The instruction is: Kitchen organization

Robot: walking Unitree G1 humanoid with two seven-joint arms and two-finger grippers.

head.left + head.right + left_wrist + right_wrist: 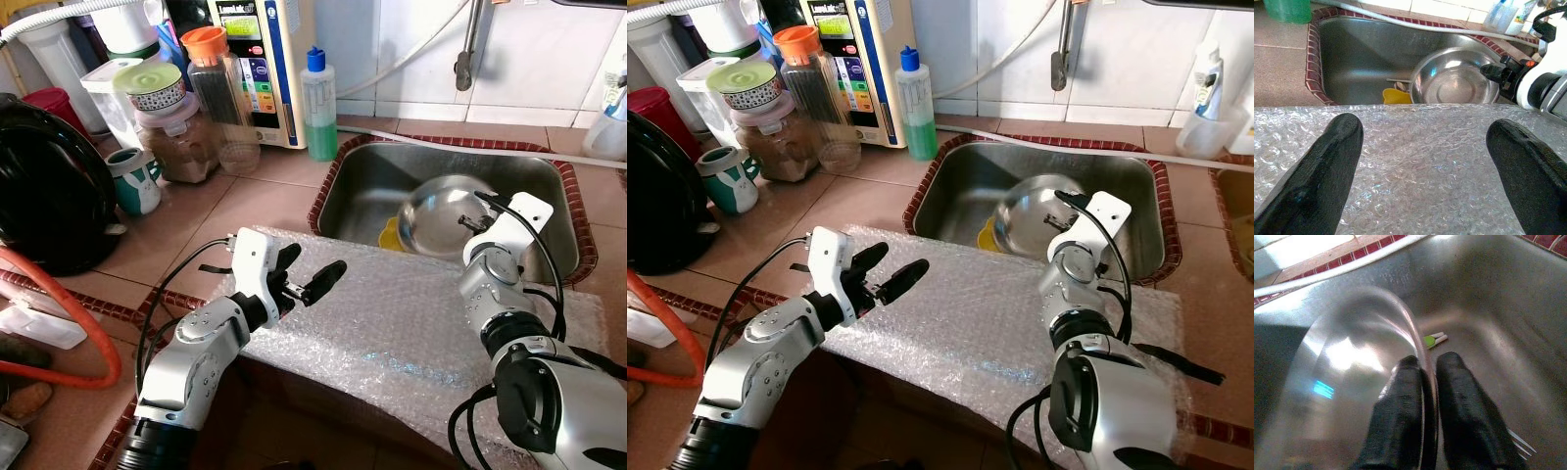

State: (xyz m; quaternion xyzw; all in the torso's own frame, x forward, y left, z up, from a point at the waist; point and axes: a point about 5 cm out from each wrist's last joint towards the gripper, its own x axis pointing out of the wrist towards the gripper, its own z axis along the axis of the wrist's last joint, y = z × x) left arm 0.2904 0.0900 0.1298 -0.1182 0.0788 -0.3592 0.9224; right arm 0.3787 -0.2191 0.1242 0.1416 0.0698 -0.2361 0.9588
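Right tool (1427, 382) pinches steel bowl (446, 201) rim.

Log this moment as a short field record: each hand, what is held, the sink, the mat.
right hand: in the sink, fingers pinched on the rim of the steel bowl
left hand: open, hovering above the bubble wrap sheet, holding nothing
steel bowl: tilted in the sink
sink contents: yellow item beside the bowl, fork on the bottom
bubble wrap sheet: spread on the counter at the sink's front edge
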